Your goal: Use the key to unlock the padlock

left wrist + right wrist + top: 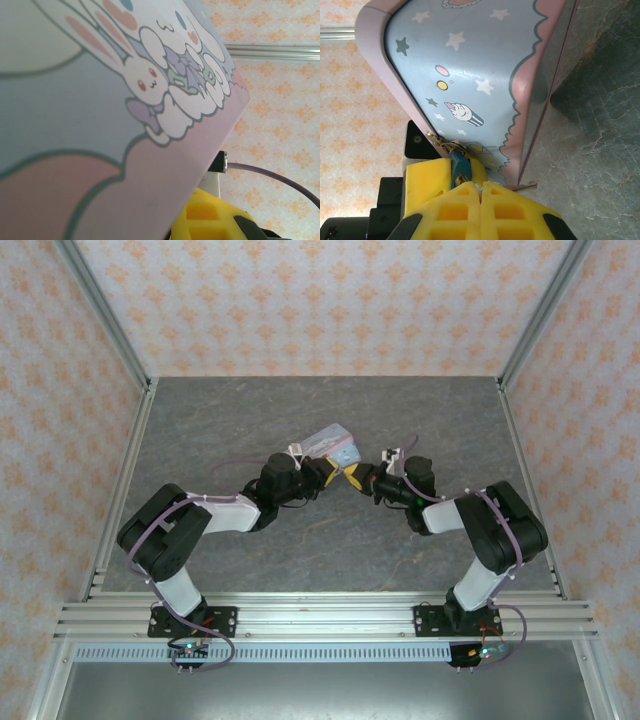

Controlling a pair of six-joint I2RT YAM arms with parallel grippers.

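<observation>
The tiny dark teal padlock (pixel 459 165) hangs from the brass clasp (pixel 441 144) of a pale blue cartoon-printed tin (pixel 485 65), its brass keyhole end facing my right gripper. My right gripper (pixel 481 192) is shut, its yellow fingertips (pixel 460 200) pressed together just below the padlock. A small glint of grey metal, the key (pixel 481 186), shows pinched at the tips. My left gripper (pixel 326 469) is shut on the padlock and holds the tin tilted above the table. One of its yellow fingers (pixel 424 181) lies behind the padlock. The printed lid (pixel 115 100) hides the padlock in the left wrist view.
Grey stone-patterned table (pixel 250 420) with patterned walls and aluminium posts around it. A thin metal sliver (pixel 525 186) pokes out by the tin's lower edge. Both arms meet at mid-table; a purple cable (pixel 270 175) runs beside the tin.
</observation>
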